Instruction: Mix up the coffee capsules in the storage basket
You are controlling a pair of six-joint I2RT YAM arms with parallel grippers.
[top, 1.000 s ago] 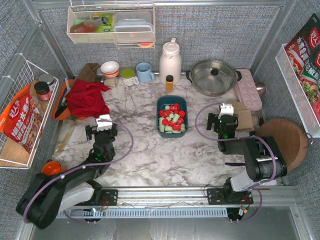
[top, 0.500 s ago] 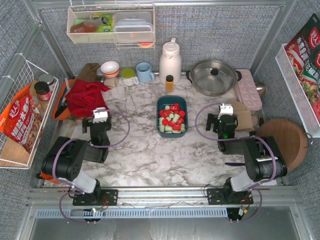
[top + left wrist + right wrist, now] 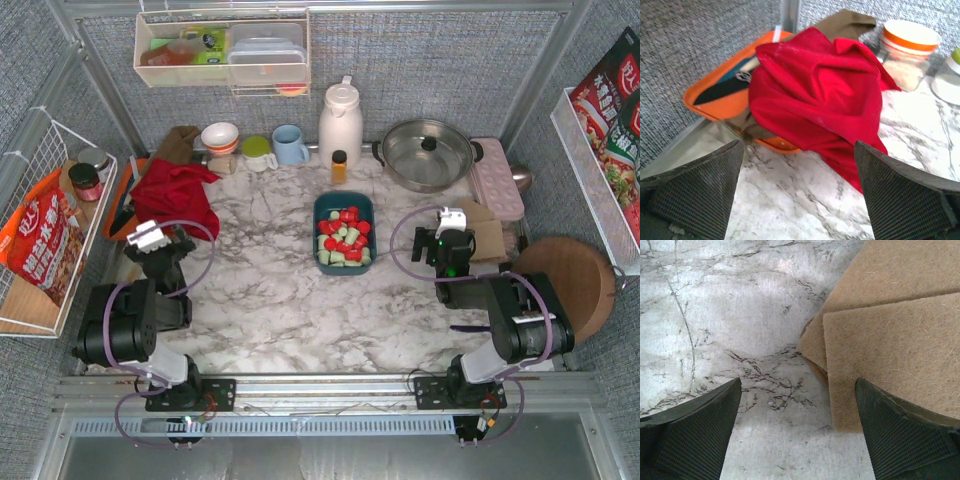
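The storage basket (image 3: 343, 197), a small teal tray, sits mid-table and holds the coffee capsules (image 3: 343, 241), red and pale green ones lying together. My left gripper (image 3: 150, 238) is far to its left, open and empty, hanging over marble (image 3: 797, 165) and facing a red cloth (image 3: 820, 95). My right gripper (image 3: 452, 222) is to the basket's right, open and empty above the edge of a tan fibre mat (image 3: 797, 405). Neither wrist view shows the basket or capsules.
The red cloth (image 3: 175, 195) drapes over an orange tray (image 3: 113, 218) at the left. Along the back stand a bowl (image 3: 220, 136), blue mug (image 3: 291, 145), white jug (image 3: 340, 122), small bottle (image 3: 339, 166) and steel pot (image 3: 428, 153). Fibre mats (image 3: 487, 232) and a round wooden board (image 3: 566, 282) lie at the right.
My left arm has folded back and swung left, carrying its open gripper away from the basket toward the red cloth. The right arm and the capsules have not moved.
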